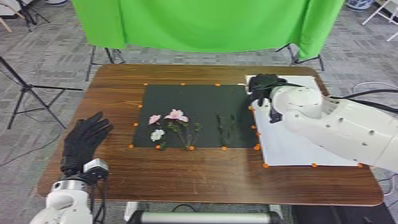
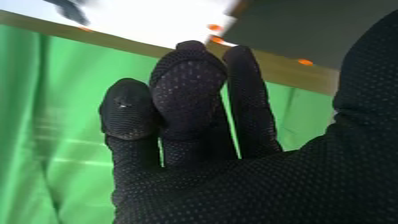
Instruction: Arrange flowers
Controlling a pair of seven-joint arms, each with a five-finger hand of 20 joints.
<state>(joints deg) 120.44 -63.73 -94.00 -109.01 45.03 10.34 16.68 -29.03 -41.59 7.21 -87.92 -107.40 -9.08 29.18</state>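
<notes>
Nearest the camera in the right wrist view is the black-gloved right hand (image 1: 265, 88), its fingers (image 2: 188, 82) loosely extended and lying close together with narrow slits between them, the thumb (image 2: 369, 95) standing well apart on the other side. I cannot see anything pinched in it. In the head view this hand is over the far part of the table, by the border between the dark mat (image 1: 182, 94) and the white sheet (image 1: 306, 147), with the white right arm (image 1: 342, 130) slanting across the sheet behind it. The left hand (image 1: 82, 142) is palm down above the table's left side, fingers straight and slightly spread, pointing away from the robot. The flowers lie flat on the near part of the mat: a large pink flower (image 1: 176, 115), a smaller pink flower (image 1: 155, 119) just to its left, and a white flower (image 1: 158, 135) nearer the robot, with thin green stems (image 1: 189, 137) beside them. To their right, apart, lie slender green sprigs (image 1: 226, 131). Orange markers (image 1: 257, 147) dot the edges of mat and sheet on the brown wooden table (image 1: 200, 175); a green cloth (image 1: 209, 25) hangs beyond.
</notes>
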